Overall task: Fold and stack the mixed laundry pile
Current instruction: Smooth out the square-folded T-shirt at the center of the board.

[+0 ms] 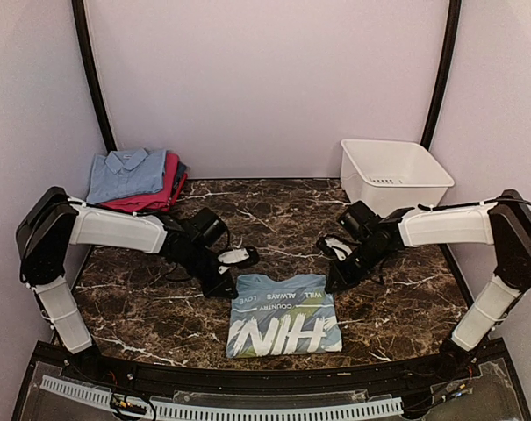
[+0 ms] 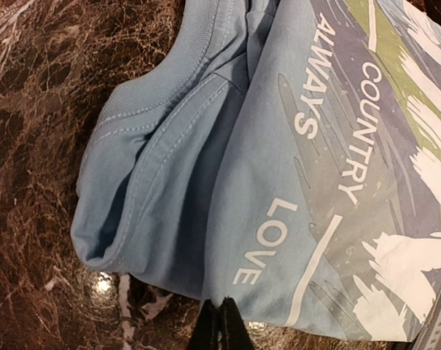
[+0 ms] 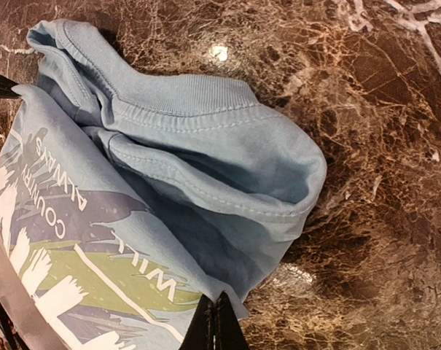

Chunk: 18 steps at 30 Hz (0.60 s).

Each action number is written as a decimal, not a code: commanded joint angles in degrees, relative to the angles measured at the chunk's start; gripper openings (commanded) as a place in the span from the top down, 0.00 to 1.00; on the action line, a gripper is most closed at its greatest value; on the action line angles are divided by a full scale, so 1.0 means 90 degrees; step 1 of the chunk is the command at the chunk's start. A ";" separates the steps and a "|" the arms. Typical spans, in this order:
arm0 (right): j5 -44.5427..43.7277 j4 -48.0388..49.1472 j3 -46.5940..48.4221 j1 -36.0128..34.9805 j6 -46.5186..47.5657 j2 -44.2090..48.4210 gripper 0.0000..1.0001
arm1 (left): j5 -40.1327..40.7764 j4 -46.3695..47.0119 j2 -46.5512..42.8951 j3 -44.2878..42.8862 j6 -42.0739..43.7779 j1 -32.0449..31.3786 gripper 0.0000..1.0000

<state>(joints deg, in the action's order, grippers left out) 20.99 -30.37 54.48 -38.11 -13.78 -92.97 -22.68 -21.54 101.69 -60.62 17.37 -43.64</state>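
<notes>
Pale blue tee [image 1: 283, 314] folded on bench [image 1: 405, 298]. Left gripper [image 2: 220, 324] and right gripper [image 3: 215, 324] both closed at far corners, pinch unclear. Risk: thin cloth slips, fold springs open.

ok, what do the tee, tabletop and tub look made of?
Tee: pale blue knit, likely cotton, matte; ribbed collar, stitched hems, soft folds.
Tabletop: dark marble or marble-look laminate, glossy; pale veins, lamp glare.
Tub: white plastic, smooth, semi-matte; thin moulded walls.

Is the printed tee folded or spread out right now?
Folded: the tee is a compact rectangle, print up; wrist views show doubled-over layers at its corners.
</notes>
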 commanded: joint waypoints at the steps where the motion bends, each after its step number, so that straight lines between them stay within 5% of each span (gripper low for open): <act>1: -0.0245 -0.0160 0.0149 0.0053 -0.0043 0.0394 1.00 | 0.0074 -0.0303 -0.0685 -0.0110 0.0011 0.0025 1.00; 8: -0.0458 -0.0231 0.0449 0.0143 0.0015 0.0423 1.00 | 0.0286 -0.0050 -0.0981 -0.0204 0.0053 0.0180 1.00; 18: -0.0784 0.0246 0.1019 0.0367 0.0081 -0.0744 1.00 | 0.0909 0.0234 0.0027 -0.0644 0.0176 0.0422 1.00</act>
<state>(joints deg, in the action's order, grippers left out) 16.38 -31.07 62.13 -35.51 -13.52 -95.33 -17.58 -20.23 98.61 -64.23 17.80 -40.18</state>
